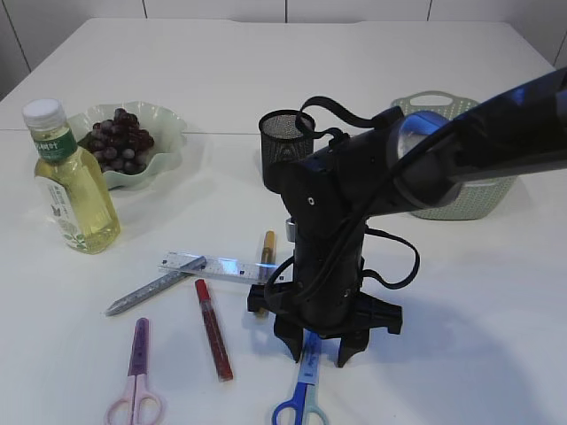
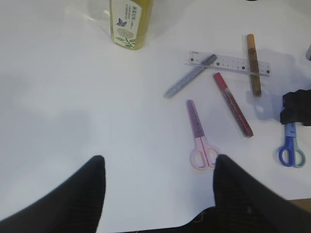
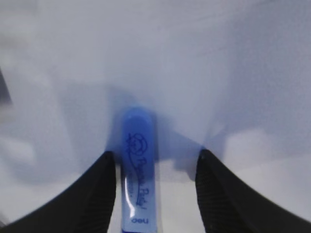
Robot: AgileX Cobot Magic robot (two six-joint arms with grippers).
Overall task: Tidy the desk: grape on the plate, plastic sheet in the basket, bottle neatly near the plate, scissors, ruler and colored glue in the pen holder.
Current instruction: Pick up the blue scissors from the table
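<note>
My right gripper point(image 1: 317, 350) is open and straddles the blue scissors point(image 1: 304, 388) at the table's front; their blue sheath point(image 3: 138, 165) lies between the jaws, close to the left finger. Pink scissors point(image 1: 135, 376) lie at the front left and show in the left wrist view point(image 2: 199, 136). A red glue tube point(image 1: 213, 329), a silver glue tube point(image 1: 155, 286), a gold glue tube point(image 1: 265, 258) and a clear ruler point(image 1: 217, 266) lie mid-table. The bottle point(image 1: 73, 184) stands beside the plate point(image 1: 164, 119) of grapes point(image 1: 119, 141). My left gripper point(image 2: 158, 167) is open and empty.
A black mesh pen holder point(image 1: 285, 142) stands behind my right arm. A pale green basket point(image 1: 469, 199) stands at the right, partly hidden by the arm. No plastic sheet shows.
</note>
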